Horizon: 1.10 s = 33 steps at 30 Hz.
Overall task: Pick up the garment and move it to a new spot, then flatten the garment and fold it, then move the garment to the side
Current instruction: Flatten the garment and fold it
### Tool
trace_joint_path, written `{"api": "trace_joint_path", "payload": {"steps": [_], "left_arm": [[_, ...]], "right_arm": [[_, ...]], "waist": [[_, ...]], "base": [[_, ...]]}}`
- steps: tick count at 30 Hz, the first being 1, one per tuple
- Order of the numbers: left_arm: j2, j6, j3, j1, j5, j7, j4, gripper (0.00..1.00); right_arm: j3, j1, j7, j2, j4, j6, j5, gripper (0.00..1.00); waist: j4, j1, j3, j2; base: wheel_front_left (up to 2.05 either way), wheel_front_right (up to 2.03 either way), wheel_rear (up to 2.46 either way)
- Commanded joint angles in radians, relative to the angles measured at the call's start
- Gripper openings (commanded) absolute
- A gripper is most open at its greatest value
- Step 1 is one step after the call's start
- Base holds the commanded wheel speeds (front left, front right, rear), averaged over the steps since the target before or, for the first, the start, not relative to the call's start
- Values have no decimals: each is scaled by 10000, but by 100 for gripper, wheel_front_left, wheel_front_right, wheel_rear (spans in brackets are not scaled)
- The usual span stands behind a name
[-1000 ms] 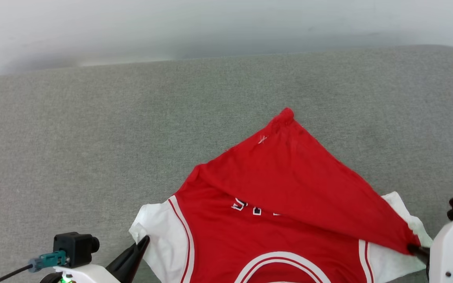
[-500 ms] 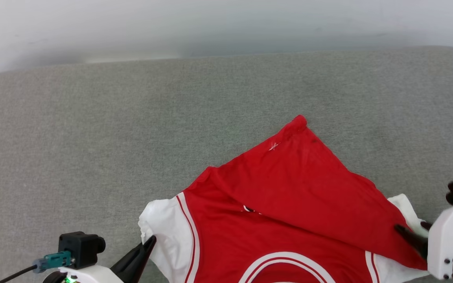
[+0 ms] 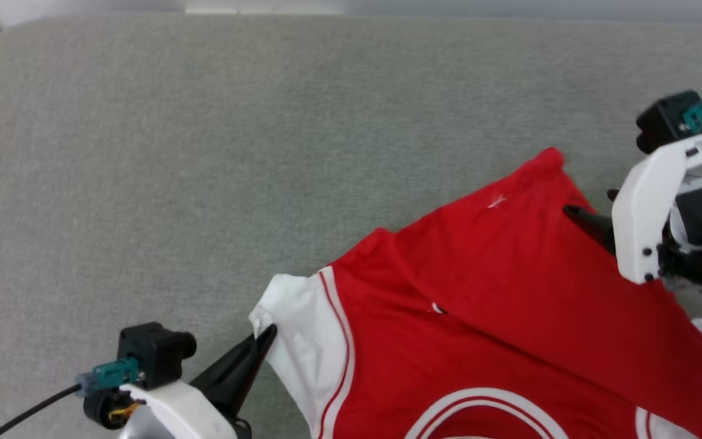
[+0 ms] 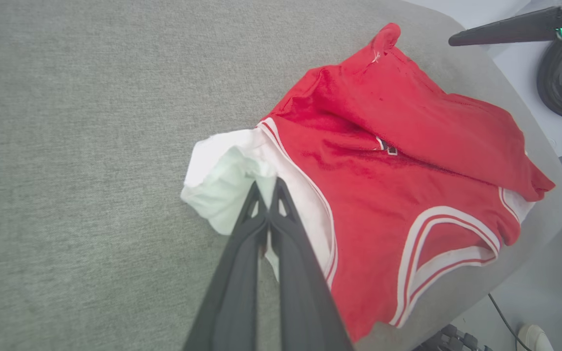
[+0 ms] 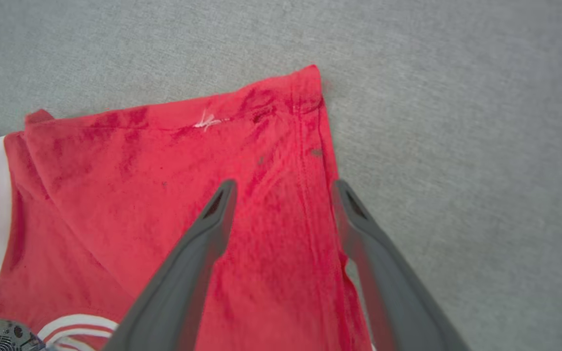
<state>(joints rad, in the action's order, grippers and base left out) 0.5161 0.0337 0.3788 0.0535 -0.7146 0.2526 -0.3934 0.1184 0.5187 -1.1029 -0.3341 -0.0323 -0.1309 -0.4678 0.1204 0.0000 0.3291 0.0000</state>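
Garment (image 3: 509, 317) at edge of grey surface (image 3: 205, 152)

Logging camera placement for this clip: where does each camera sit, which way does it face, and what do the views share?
Head view: on the head, facing down at the garment on the grey cushion; left gripper lower left, right gripper at right.
Left wrist view: along the shut left fingers pinching the white sleeve.
Right wrist view: along the open right fingers over the red folded corner.
Shared: all three show the garment.
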Motion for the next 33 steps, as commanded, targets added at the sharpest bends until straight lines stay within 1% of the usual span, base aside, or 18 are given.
{"api": "trace_joint_path", "payload": {"steps": [1, 3, 5, 11, 16, 23, 24, 25, 26, 33], "left_arm": [[-43, -48, 20, -223, 137, -3, -23, 0], [-118, -131, 185, -436, 261, 4, -9, 0], [-201, -187, 280, -637, 322, -28, 30, 0], [-471, -390, 552, -1029, 386, -189, 258, 0], [-676, -495, 721, -1143, 357, -307, 482, 0], [-756, -639, 794, -1283, 291, -461, 783, 0], [-767, -658, 807, -1303, 282, -475, 819, 0], [-772, -671, 810, -1332, 280, -484, 855, 0], [-777, -686, 813, -1361, 274, -489, 884, 0], [-655, -621, 714, -1252, 295, -634, 1026, 0]], "right_arm": [[80, 304, -73, 49, 262, 3, 43, 100], [192, 873, -188, 38, 795, 3, 240, 100], [475, 1283, -225, -180, 1302, 3, 490, 100], [974, 1963, -200, -622, 2417, 3, 784, 100], [1462, 1773, -386, -1049, 3101, 6, 759, 100], [1886, 1192, -556, -1630, 3674, 11, 808, 100], [1920, 1112, -566, -1693, 3740, 11, 800, 97], [1940, 1052, -545, -1739, 3790, 11, 785, 42], [1928, 1016, -518, -1759, 3829, 12, 761, 0], [1592, 1288, 321, -1588, 3872, 3, 834, 0]], "waist": [[618, 0, 587, 0], [897, 0, 827, 0], [1145, 0, 1021, 0], [1698, 0, 1371, 0], [1984, 0, 1521, 0], [2172, 0, 1586, 0], [2187, 0, 1576, 0], [2197, 0, 1558, 0], [2205, 0, 1531, 0], [2012, 0, 965, 0]], "base": [[0, 0, 0], [0, 0, 0], [0, 0, 0], [0, 0, 0], [0, 0, 0], [0, 0, 0], [0, 0, 0], [0, 0, 0], [0, 0, 0], [0, 0, 0]]}}
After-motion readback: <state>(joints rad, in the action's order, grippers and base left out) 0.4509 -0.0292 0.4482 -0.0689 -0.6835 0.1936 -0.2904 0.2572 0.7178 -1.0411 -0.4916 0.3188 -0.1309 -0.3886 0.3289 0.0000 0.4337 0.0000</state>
